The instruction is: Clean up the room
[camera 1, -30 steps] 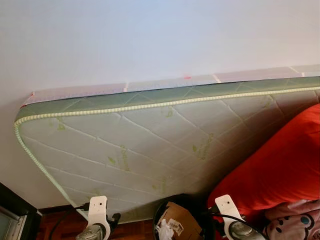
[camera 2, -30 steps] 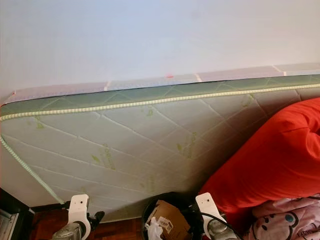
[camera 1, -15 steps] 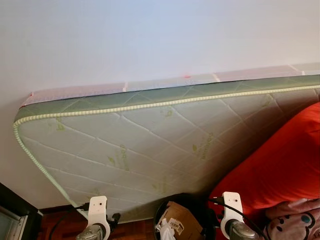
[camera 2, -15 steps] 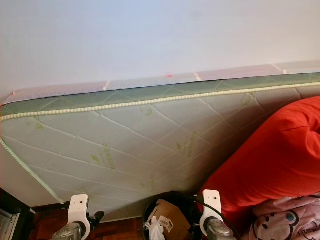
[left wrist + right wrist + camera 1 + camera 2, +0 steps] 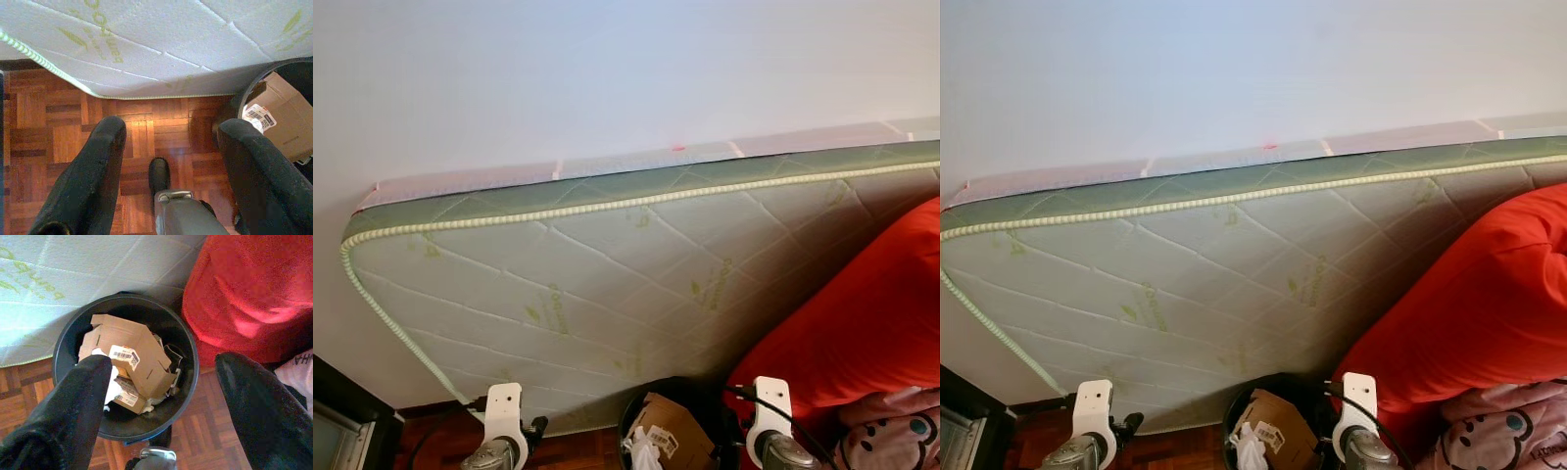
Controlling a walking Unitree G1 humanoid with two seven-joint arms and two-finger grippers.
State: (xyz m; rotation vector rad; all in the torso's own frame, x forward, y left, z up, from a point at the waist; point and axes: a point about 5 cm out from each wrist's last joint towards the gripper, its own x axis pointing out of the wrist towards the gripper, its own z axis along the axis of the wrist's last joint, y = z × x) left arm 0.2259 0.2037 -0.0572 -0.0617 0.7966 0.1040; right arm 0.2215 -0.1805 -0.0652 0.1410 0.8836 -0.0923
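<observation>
A black round trash bin (image 5: 186, 357) stands on the wood floor against the leaning mattress, holding a brown cardboard box (image 5: 129, 357) with a barcode label and crumpled white paper. My right gripper (image 5: 161, 377) hangs open just above the bin with nothing between its fingers. My left gripper (image 5: 168, 147) is open over the bare parquet beside the bin's rim (image 5: 244, 88), empty too. Both wrists (image 5: 504, 431) (image 5: 769, 431) show at the bottom of the head views, either side of the bin (image 5: 651, 436).
A quilted white-and-green mattress (image 5: 607, 284) leans against the white wall. A big red cushion (image 5: 862, 333) lies at the right, with pink patterned fabric (image 5: 891, 441) below it. A dark piece of furniture (image 5: 342, 421) stands at the lower left.
The right wrist has shifted slightly rightward and straightened up. The view has drifted a little. The bin and its contents have not moved.
</observation>
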